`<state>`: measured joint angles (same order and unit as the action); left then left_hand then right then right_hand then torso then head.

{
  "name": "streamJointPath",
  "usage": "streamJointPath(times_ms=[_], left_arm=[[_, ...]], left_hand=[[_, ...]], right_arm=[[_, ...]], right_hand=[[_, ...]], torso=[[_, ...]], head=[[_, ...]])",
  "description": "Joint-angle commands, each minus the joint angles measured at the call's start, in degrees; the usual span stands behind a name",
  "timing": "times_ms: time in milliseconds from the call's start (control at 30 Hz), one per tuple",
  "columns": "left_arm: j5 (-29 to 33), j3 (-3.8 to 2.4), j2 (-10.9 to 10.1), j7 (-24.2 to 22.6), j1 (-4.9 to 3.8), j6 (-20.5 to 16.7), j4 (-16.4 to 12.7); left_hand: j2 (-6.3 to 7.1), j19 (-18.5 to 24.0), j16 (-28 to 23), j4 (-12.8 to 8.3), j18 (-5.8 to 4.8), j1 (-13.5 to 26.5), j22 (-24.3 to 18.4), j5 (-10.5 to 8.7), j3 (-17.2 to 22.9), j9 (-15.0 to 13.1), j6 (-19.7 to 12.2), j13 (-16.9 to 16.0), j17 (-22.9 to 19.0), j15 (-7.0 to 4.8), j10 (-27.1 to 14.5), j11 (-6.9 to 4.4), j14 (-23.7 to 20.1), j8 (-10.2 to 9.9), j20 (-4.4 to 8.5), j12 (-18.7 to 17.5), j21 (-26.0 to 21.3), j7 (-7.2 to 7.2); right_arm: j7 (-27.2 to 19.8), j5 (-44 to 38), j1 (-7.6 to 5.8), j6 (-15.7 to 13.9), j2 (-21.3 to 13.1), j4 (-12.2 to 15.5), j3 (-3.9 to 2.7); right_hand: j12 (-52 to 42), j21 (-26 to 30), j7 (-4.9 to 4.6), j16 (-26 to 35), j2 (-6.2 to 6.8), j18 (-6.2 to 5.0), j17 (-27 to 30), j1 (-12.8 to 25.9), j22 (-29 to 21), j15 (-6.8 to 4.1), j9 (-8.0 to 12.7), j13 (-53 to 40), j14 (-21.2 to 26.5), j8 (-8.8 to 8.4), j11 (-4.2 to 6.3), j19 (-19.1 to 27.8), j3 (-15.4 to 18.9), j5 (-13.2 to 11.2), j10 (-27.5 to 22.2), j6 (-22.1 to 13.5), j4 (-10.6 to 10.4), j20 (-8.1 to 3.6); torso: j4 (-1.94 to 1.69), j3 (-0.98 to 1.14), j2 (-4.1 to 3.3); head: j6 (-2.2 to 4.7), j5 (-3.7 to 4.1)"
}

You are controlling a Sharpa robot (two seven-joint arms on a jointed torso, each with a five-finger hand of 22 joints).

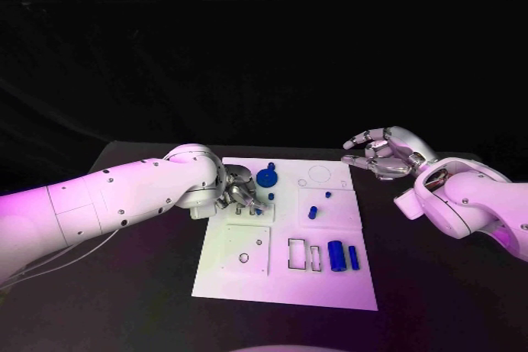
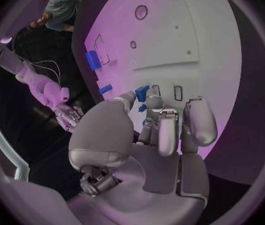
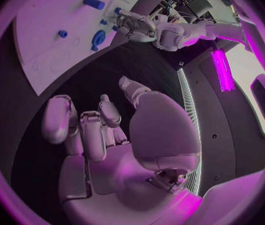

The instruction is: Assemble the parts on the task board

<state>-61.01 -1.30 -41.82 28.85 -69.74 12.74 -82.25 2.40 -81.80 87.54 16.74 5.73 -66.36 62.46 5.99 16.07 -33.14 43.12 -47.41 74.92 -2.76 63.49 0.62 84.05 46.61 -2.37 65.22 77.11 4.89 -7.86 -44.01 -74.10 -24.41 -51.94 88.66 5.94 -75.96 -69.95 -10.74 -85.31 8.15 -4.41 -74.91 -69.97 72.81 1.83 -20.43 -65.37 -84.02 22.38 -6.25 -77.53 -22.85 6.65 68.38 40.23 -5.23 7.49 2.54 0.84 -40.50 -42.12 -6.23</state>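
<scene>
Seeing white task board lying flat mid-table, cut with rectangular slots and round holes. Two blue cylinders resting side by side near its right lower part. Small blue part sitting mid-board, tiny one above it. Blue round part sitting near upper left.

left hand | fingers seemingly touching blue part | task board

White task board on black table
</scene>
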Motion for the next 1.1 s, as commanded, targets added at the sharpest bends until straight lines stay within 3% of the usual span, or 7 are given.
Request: streamJointPath(times_ms=[33, 133, 267, 367, 500, 1100], left_arm=[[0.6, -0.01, 0.2, 0.4, 0.01, 1.1, -0.1], [0.6, -0.01, 0.3, 0.4, 0.01, 0.8, -0.1], [1.1, -0.01, 0.3, 0.3, 0.02, 0.0, -0.2], [2.0, -0.01, 0.2, 0.2, 0.02, -0.8, -0.3], [3.7, -0.01, 0.0, 0.1, 0.05, -1.8, -0.6], [5.9, -0.02, -3.2, -0.1, 0.31, -4.3, -3.6]], left_hand=[[-0.26, 0.0, 0.2, 0.0, -0.81, -1.1, 0.1, 0.17, 1.0, -0.2, -0.3, -0.2, 10.9, -0.57, 0.3, -0.16, 4.7, 0.3, 0.41, 0.3, 0.4, -0.22], [-0.63, 0.1, 0.1, 0.0, -0.80, -2.1, 0.2, 0.17, 3.5, -0.3, -0.5, 0.0, 10.8, -0.64, 0.2, -0.23, 4.7, 0.3, 0.46, 0.3, 0.5, -0.29], [0.12, 0.2, 0.1, -0.3, -0.82, -5.1, 0.5, 0.26, 11.7, -1.0, -1.0, 0.2, 10.7, -0.83, 0.0, -0.44, 4.7, 0.5, 0.59, 0.2, 0.7, -0.45], [2.90, 0.3, 0.0, -1.3, -0.78, -6.5, 0.6, 0.11, 22.3, -2.3, -1.4, 0.1, 10.7, -0.91, 0.5, -0.48, 4.7, 1.8, 0.75, 0.5, 0.8, -0.42], [4.25, 0.2, 0.2, -3.5, -0.85, -5.9, 1.0, -0.07, 29.7, -3.5, -1.6, -0.4, 10.9, -0.89, 1.3, -0.43, 4.8, 2.9, 0.70, 0.9, 1.0, -0.31], [6.02, 0.0, -0.1, -7.2, -1.00, -3.1, 1.9, 0.20, 36.0, -4.9, -1.2, -2.7, 10.2, -1.15, 3.6, -0.82, 4.6, 4.5, 0.63, 2.8, 1.5, -0.74]], right_arm=[[0.0, -0.4, 0.07, 0.6, 0.0, 0.0, 0.01], [0.0, -0.4, 0.08, 0.6, 0.0, 0.0, 0.02], [-0.1, -0.4, 0.09, 0.6, 0.0, -0.1, 0.02], [-0.1, -0.4, 0.11, 0.7, 0.1, -0.1, 0.03], [0.0, -0.4, 0.15, 0.9, 0.1, -0.1, 0.03], [0.2, -0.4, 0.21, 1.5, 0.0, -0.2, 0.10]], right_hand=[[0.1, 0.3, -0.05, 0.4, -0.25, -0.80, -2.6, 0.2, 0.0, -0.37, -0.1, 0.1, -2.9, 0.34, 0.32, 0.3, 0.3, 0.2, 0.1, 0.4, 0.1, -0.06], [0.1, 0.3, -0.05, 0.4, -0.25, -0.80, -2.6, 0.2, 0.0, -0.37, -0.1, 0.1, -2.9, 0.34, 0.32, 0.3, 0.3, 0.2, 0.1, 0.4, 0.1, -0.06], [0.1, 0.3, -0.05, 0.4, -0.25, -0.80, -2.6, 0.2, 0.0, -0.37, -0.1, 0.1, -2.9, 0.34, 0.32, 0.3, 0.3, 0.2, 0.1, 0.4, 0.1, -0.06], [0.1, 0.3, -0.05, 0.4, -0.25, -0.80, -2.6, 0.2, 0.0, -0.37, -0.1, 0.1, -2.9, 0.34, 0.32, 0.3, 0.3, 0.2, 0.1, 0.4, 0.1, -0.06], [0.1, 0.3, -0.05, 0.4, -0.25, -0.80, -2.6, 0.2, 0.0, -0.37, -0.1, 0.1, -2.9, 0.34, 0.32, 0.3, 0.3, 0.2, 0.1, 0.4, 0.1, -0.06], [0.1, 0.5, -0.02, 0.4, -0.27, -0.82, -2.6, 0.3, -0.1, -0.40, 0.0, 0.0, -2.9, 0.44, 0.35, 0.3, 0.5, 0.4, 0.1, 0.3, -0.1, -0.10]], torso=[[-0.03, -0.01, -0.06], [-0.01, -0.01, -0.06], [-0.01, 0.00, -0.03], [-0.02, 0.00, -0.04], [-0.02, -0.02, -0.01], [-0.12, 0.03, 0.02]], head=[[0.02, 0.13], [0.00, 0.16], [-0.08, 0.12], [-0.11, 0.11], [-0.24, 0.07], [-0.19, -0.01]])
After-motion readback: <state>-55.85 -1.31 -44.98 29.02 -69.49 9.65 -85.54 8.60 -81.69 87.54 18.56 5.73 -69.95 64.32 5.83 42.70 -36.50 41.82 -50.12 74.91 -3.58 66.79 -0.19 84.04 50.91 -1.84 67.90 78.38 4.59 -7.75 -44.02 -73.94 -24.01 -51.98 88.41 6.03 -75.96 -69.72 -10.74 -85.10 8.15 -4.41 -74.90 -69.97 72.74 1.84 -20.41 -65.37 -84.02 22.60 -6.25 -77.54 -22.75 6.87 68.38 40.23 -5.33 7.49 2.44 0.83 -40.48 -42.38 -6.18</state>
